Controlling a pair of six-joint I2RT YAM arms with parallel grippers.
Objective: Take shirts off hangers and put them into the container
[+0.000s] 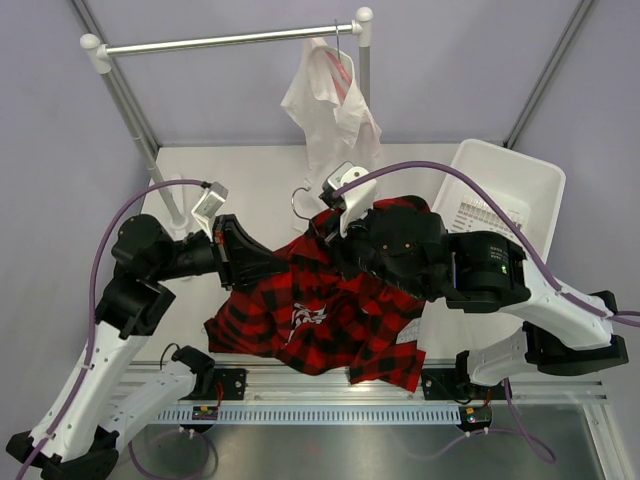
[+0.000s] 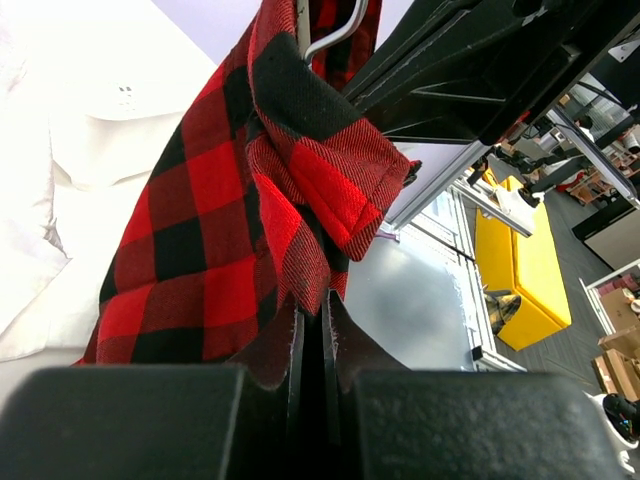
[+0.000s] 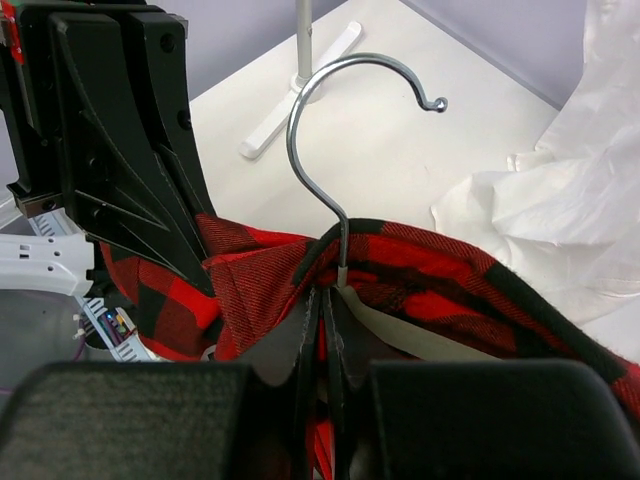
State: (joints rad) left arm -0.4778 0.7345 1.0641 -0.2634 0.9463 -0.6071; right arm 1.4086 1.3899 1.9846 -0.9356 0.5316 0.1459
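Note:
The red-and-black plaid shirt (image 1: pixel 320 320) hangs above the table between both grippers, still on the grey-brown hanger (image 3: pixel 400 340), whose metal hook (image 1: pixel 300 203) sticks up from the collar. My left gripper (image 2: pixel 322 300) is shut on a fold of the plaid cloth (image 2: pixel 200 230). My right gripper (image 3: pixel 328 292) pinches the hanger at its neck under the hook (image 3: pixel 320 130), with only a thin slit between the jaws and red cloth in it. The white shirt (image 1: pixel 330 110) hangs on the pink hanger (image 1: pixel 340 68) from the rail. The white container (image 1: pixel 505 190) stands at the far right.
The silver rail (image 1: pixel 230 40) with white knobs spans the back on slanted posts (image 1: pixel 130 110). One white foot of the rack (image 3: pixel 300 90) rests on the table behind the hook. The right arm's body lies between the plaid shirt and the container.

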